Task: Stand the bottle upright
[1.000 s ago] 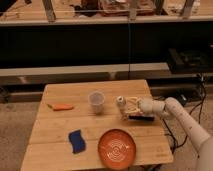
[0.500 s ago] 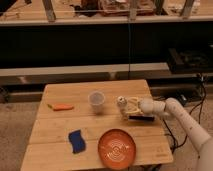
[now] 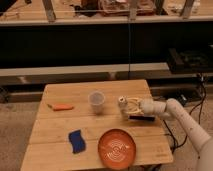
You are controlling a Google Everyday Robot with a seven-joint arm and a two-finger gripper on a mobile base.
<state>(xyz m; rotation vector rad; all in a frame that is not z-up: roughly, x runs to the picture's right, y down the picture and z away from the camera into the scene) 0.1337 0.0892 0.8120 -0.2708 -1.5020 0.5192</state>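
From the one camera view I see the table (image 3: 60, 150) from its front side, with the robot's pale arm (image 3: 177, 114) reaching in over the right edge. The gripper (image 3: 126, 106) sits low over the table, right of the centre and toward the right edge, and is level with the bottle (image 3: 121, 103). The bottle stands upright, cap on top, directly against the gripper's tip. I cannot tell whether the gripper is clamped on the bottle or merely up against it.

Just left of the bottle, near the middle of the table, a clear cup (image 3: 96, 101) stands upright with its mouth up, apart from the bottle. Close to the left edge lies a small orange carrot-like piece (image 3: 62, 106). Near the front edge, left of centre, lies a blue sponge (image 3: 76, 140). Beside it, at the middle of the front edge, lies a round orange plate (image 3: 116, 148) with a pale swirl pattern. On the table just under the gripper, toward the right edge, is a dark flat shape (image 3: 141, 118) that I cannot identify.
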